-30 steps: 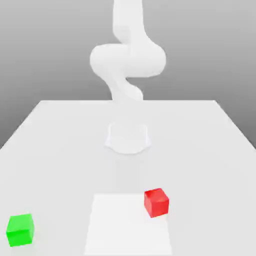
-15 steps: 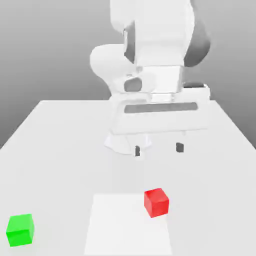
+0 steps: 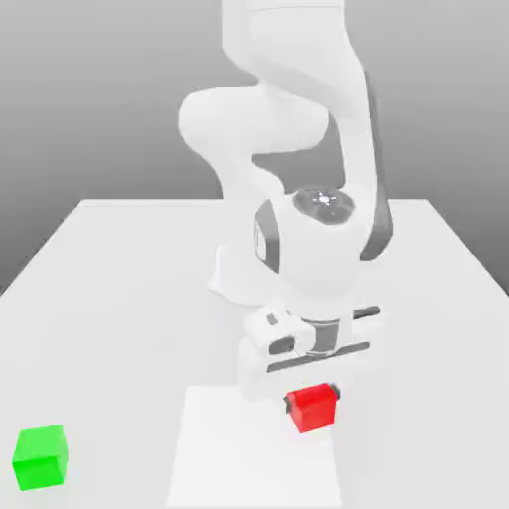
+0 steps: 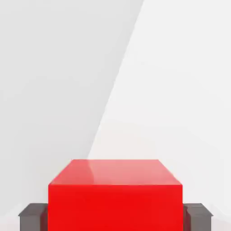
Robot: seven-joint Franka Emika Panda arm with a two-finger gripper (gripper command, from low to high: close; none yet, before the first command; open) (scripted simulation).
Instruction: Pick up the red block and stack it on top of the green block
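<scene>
exterior view had the white arm bent down over the table (image 3: 119, 278), its gripper (image 3: 314, 390) lowered right onto the red block (image 3: 313, 409). the block sat on the table at the edge of a paler square patch (image 3: 229, 457), toward the exterior view's right of that patch. the hand's body covered the block's rear top edge, and a dark fingertip (image 3: 338, 392) showed just at the block's upper corner on the exterior view's right.

hand view showed the red block (image 4: 115, 194) seated between the two dark grey fingertips (image 4: 32, 216), one on each side of the cube and low against its side faces. the fingers looked spread about as wide as the block, flanking it; whether the pads actually pressed the faces or stood just off them could not be told. the block's top face was level and lay flat on the surface.

the green block (image 3: 41, 457) rested on the table near the front corner at the exterior view's left, well apart from the red block and the gripper, with nothing on it.
</scene>
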